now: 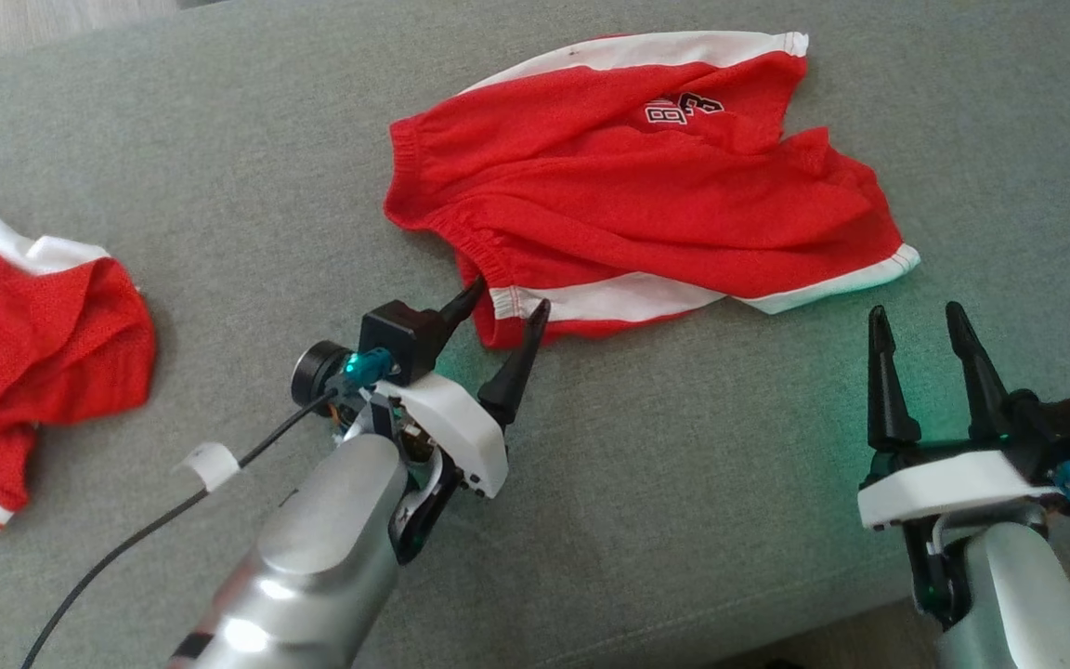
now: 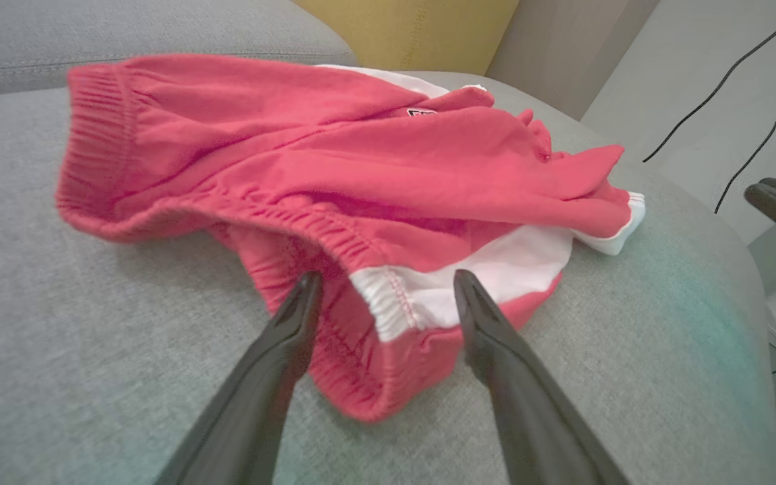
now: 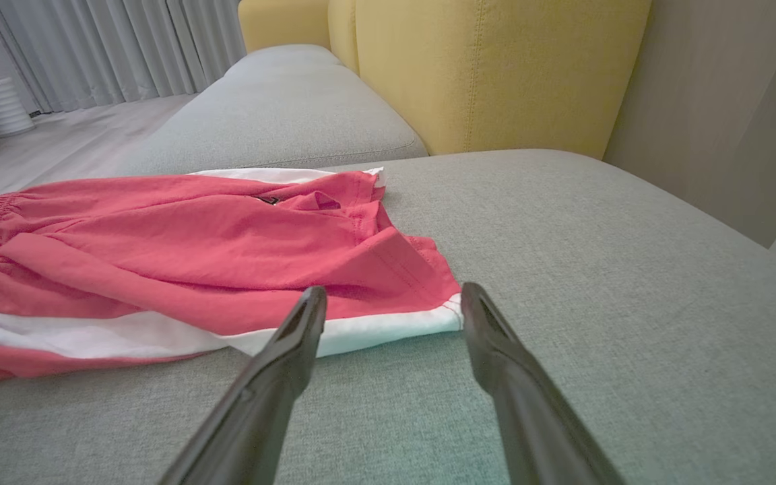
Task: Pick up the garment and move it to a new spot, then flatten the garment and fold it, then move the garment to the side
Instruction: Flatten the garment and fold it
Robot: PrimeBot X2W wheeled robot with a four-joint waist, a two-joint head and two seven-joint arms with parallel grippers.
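While I took stock from the remote desk, the holdings stood as follows.

Item 1, red shorts point(image 1: 646, 186): lay rumpled on the grey sofa seat point(image 1: 219, 167), toward its far middle. One leg was lapped over the other, the white side stripe point(image 1: 609, 299) nearest me and a white emblem point(image 1: 684, 110) uppermost. Not flat, not folded, not set aside. I judged the task at or near its beginning, and could not tell whether this was already the new spot.

Item 2, left gripper point(image 1: 510, 295): jaws spread wide, nothing held, tips straddling the near waistband corner point(image 2: 374, 296), where elastic meets stripe. I read that as a pickup about to be made.

Item 3, right gripper point(image 1: 915, 309): jaws equally wide, empty, hovering just short of the white-hemmed leg corner point(image 3: 422, 320), apart from it.

Item 4, second red-and-white garment point(image 1: 24, 353): heaped at the seat's left edge, well apart from the shorts. I reckoned it limited where the folded piece might go on that side.

Item 5, surroundings: yellow backrest point(image 3: 496, 67) behind the seat; tape-tagged cable point(image 1: 211, 465) trailing from the left arm above the cushion, a possible snag.
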